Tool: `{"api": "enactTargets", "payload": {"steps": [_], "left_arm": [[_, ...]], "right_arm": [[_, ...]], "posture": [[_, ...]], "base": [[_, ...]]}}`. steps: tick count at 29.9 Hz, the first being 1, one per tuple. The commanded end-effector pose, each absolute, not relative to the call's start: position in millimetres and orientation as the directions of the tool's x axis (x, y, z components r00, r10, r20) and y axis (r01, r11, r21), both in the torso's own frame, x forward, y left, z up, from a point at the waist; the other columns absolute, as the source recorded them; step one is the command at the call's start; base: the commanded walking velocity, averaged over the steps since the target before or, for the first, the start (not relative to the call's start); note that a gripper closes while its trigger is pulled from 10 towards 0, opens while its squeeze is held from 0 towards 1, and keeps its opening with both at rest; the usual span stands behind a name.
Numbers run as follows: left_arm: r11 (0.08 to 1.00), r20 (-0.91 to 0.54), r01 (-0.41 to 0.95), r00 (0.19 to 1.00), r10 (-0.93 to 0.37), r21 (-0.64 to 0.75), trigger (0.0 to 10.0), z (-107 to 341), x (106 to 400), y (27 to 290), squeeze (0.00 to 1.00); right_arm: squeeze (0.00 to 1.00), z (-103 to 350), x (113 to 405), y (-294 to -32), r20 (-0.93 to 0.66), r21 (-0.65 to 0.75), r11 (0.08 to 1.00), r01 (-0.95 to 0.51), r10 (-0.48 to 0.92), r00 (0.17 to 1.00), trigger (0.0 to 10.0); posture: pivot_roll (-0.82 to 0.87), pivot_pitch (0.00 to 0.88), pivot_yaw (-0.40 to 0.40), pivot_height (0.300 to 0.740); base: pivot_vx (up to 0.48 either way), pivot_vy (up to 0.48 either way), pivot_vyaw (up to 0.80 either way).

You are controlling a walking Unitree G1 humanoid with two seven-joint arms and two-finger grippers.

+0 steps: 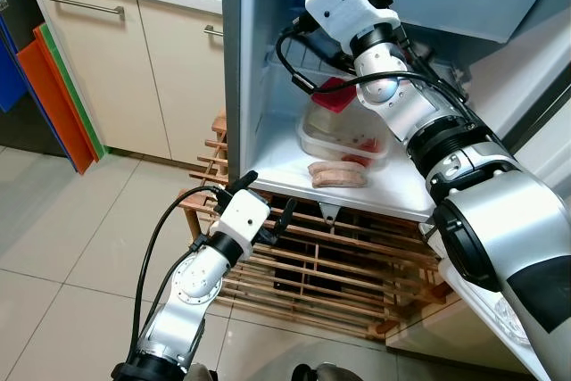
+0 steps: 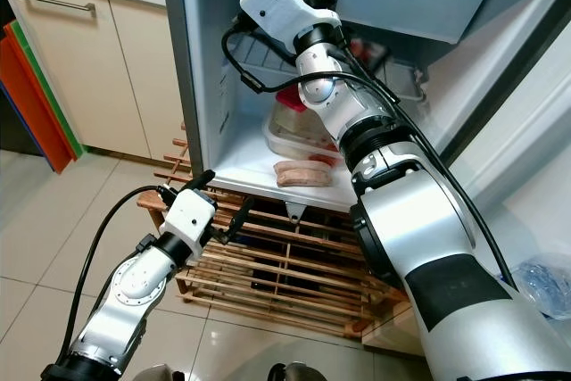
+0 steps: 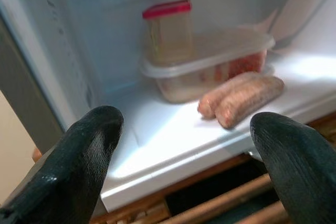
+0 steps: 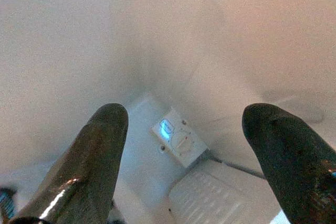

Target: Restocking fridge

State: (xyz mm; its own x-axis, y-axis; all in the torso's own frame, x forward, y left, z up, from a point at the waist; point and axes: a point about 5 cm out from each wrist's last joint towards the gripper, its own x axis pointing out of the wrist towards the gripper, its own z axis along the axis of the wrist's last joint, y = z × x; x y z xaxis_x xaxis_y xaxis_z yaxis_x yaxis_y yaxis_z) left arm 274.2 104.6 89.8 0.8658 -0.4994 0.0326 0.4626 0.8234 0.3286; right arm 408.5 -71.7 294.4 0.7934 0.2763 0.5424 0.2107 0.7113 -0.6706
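Note:
The fridge stands open. On its white shelf lie two sausages side by side. Behind them sits a clear lidded tub with red food inside, and a tall red-lidded container stands on its lid. My left gripper hovers low, just outside the shelf's front edge, open and empty, pointing at the sausages. My right arm reaches high into the fridge. My right gripper is open with nothing in it and faces the inner wall and a thermostat dial.
A slatted wooden rack sits on the tiled floor under the fridge opening. Cream kitchen cabinets stand to the left, with orange and green boards leaning beside them. The open fridge door is on the right.

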Motion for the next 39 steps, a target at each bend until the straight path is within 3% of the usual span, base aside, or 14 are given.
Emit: {"api": "enactTargets", "payload": {"steps": [1, 3, 4, 6, 9, 12, 16, 18, 20, 24, 29, 39], "left_arm": [[0.817, 0.022, 0.469, 0.863, -0.505, 0.334, 10.0, 88, 275, 102, 0.0], [0.816, 0.023, 0.469, 0.863, -0.505, 0.337, 10.0, 89, 276, 101, 0.0], [0.82, 0.024, 0.462, 0.867, -0.498, 0.337, 10.0, 89, 277, 101, 0.0], [0.831, 0.021, 0.449, 0.876, -0.481, 0.329, 10.0, 89, 279, 102, 0.0], [0.912, 0.016, 0.354, 0.931, -0.365, 0.209, 10.0, 94, 289, 112, 0.0], [0.921, 0.023, 0.334, 0.938, -0.345, 0.201, 10.0, 97, 291, 115, 0.0], [0.953, 0.143, 0.263, 0.948, -0.285, 0.151, 10.0, 126, 283, 130, 0.0], [0.956, 0.162, 0.254, 0.947, -0.276, 0.144, 10.0, 130, 279, 132, 0.0], [0.957, 0.202, 0.242, 0.941, -0.272, 0.161, 10.0, 140, 271, 133, 0.0], [0.953, 0.223, 0.244, 0.934, -0.28, 0.177, 10.0, 147, 268, 132, 0.0], [0.884, 0.204, 0.365, 0.879, -0.43, 0.292, 10.0, 170, 261, 115, 0.0], [0.94, 0.114, 0.324, 0.935, -0.335, 0.104, 10.0, 155, 283, 118, 0.0]], "right_arm": [[1.0, 294, 407, -74, 0.559, -0.668, 0.711, 0.221, 0.282, 0.78, 10.0], [0.99, 295, 406, -76, 0.58, -0.641, 0.734, 0.222, 0.275, 0.767, 10.0], [0.0, 294, 404, -77, 0.59, -0.611, 0.765, 0.206, 0.265, 0.763, 10.0], [0.0, 292, 403, -79, 0.588, -0.575, 0.799, 0.176, 0.254, 0.768, 10.0], [0.0, 263, 398, -93, 0.534, -0.355, 0.935, 0.009, 0.195, 0.823, 10.0], [0.0, 254, 393, -98, 0.53, -0.299, 0.954, -0.013, 0.177, 0.83, 10.0], [0.0, 210, 348, -117, 0.508, -0.214, 0.975, -0.054, 0.158, 0.846, 10.0], [0.0, 202, 340, -120, 0.494, -0.203, 0.977, -0.059, 0.155, 0.856, 10.0], [0.0, 179, 319, -133, 0.435, -0.16, 0.985, -0.063, 0.127, 0.891, 10.0], [0.0, 168, 309, -143, 0.397, -0.121, 0.992, -0.045, 0.09, 0.913, 10.0], [0.0, 134, 288, -183, 0.17, -0.026, 0.996, 0.08, -0.075, 0.983, 10.0], [0.0, 139, 297, -160, 0.141, 0.036, 0.999, -0.031, 0.025, 0.99, 10.0]], "posture": [[0.13, 0.022, -0.139, 0.74], [0.13, 0.011, -0.144, 0.74], [0.12, 0.007, -0.148, 0.74], [0.12, 0.006, -0.149, 0.74], [0.11, 0.003, -0.148, 0.74], [0.09, 0.0, -0.143, 0.74], [0.06, 0.0, -0.123, 0.74], [0.06, 0.0, -0.121, 0.74], [0.06, 0.0, -0.12, 0.74], [0.06, 0.0, -0.12, 0.74], [0.05, 0.0, -0.105, 0.74], [0.02, 0.0, -0.074, 0.74]], "base": [[0.0, 0.0, 0.0], [0.0, 0.0, 0.0], [0.0, 0.0, 0.0], [0.0, 0.0, 0.0], [0.0, 0.0, 0.0], [0.0, 0.0, 0.0], [0.0, 0.0, 0.0], [0.0, 0.0, 0.0], [0.0, 0.0, 0.0], [0.0, 0.0, 0.0], [0.0, 0.0, 0.0], [0.0, 0.0, 0.0]]}}
